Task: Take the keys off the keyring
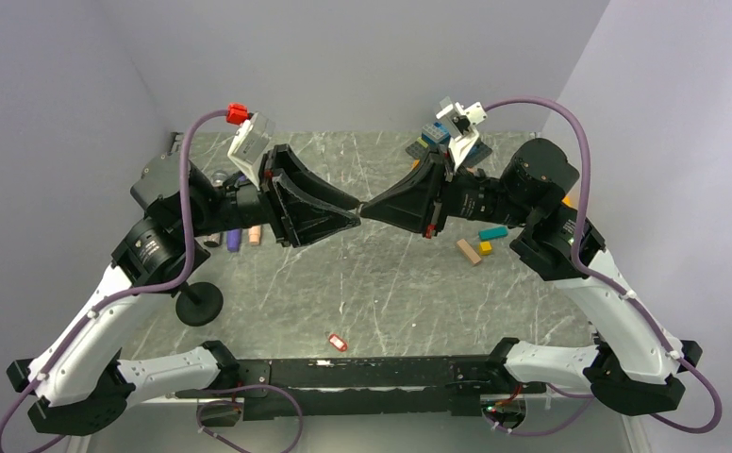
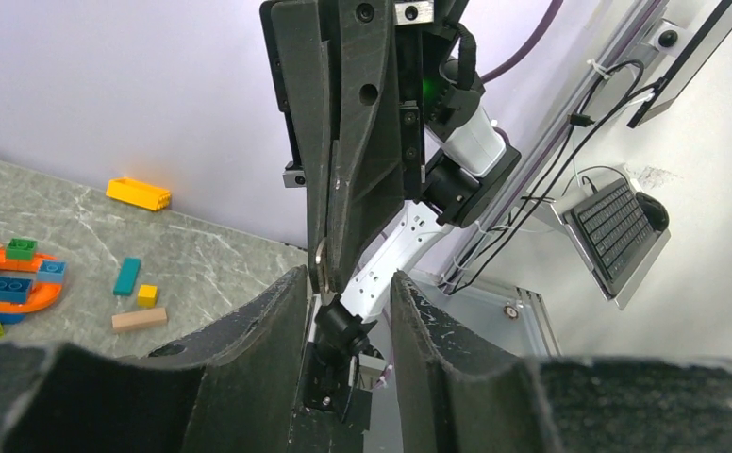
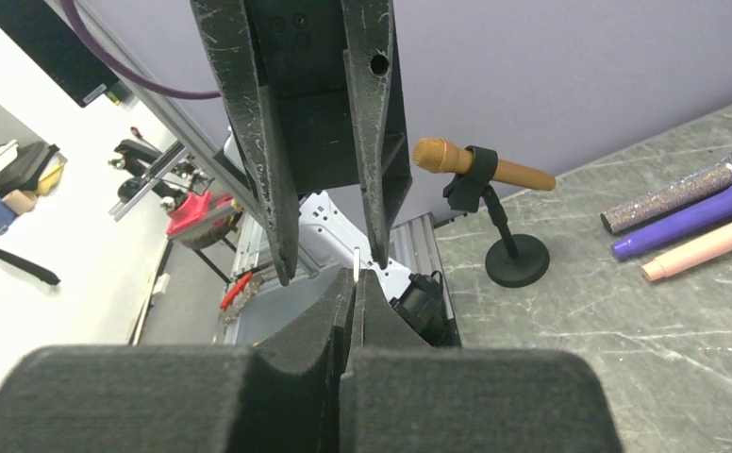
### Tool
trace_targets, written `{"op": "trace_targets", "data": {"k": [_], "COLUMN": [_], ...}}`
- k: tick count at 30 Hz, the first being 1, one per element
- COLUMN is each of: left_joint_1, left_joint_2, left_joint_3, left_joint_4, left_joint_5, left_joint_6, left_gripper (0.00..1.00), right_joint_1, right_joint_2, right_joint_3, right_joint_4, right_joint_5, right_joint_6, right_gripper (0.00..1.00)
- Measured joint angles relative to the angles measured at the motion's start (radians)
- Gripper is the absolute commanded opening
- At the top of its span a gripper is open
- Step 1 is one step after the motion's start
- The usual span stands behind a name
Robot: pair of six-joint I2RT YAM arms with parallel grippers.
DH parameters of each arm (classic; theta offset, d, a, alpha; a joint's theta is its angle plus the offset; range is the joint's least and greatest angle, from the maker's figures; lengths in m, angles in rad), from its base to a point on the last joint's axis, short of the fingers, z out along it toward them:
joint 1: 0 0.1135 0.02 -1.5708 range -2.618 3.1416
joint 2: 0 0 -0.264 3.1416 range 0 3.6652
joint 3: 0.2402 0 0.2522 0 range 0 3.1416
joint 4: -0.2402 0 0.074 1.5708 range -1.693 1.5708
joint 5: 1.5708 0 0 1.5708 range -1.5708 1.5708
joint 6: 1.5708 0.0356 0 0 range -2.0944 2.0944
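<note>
My right gripper is shut on a thin silver keyring whose edge sticks out just past its fingertips; it is held in mid-air above the table's middle. The keyring also shows as a silver glint in the left wrist view. My left gripper is open, and its two fingers stand on either side of the right gripper's tip without closing on it. A small red tag with a paler centre lies on the table near the front edge, apart from both grippers.
An orange microphone stands on a black stand at the left. Glitter, purple and pink microphones lie beside it. Loose toy blocks and an orange toy piece lie at the right and back right.
</note>
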Motion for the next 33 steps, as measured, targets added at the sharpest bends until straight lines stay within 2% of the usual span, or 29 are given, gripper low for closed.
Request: {"op": "trace_targets", "data": {"k": [9,18,33], "left_joint_1": [0.0,0.007,0.021], "left_joint_2": [-0.002,-0.002,0.002], "left_joint_3": [0.0,0.0,-0.011], "left_joint_4": [-0.001,-0.001,0.043], "left_joint_5": [0.0,-0.027,0.012], "left_joint_6": [0.0,0.001,-0.029], "left_gripper": [0.44,0.57,0.55], "right_joint_1": [0.0,0.0,0.0], "right_joint_2": [-0.001,-0.001,0.0], "right_joint_3": [-0.001,-0.001,-0.005], "right_joint_4": [-0.008,-0.006,0.007], "right_joint_5": [0.0,-0.029,-0.057], "right_joint_6": [0.0,0.001,0.012], "right_gripper": [0.0,0.0,0.0]}}
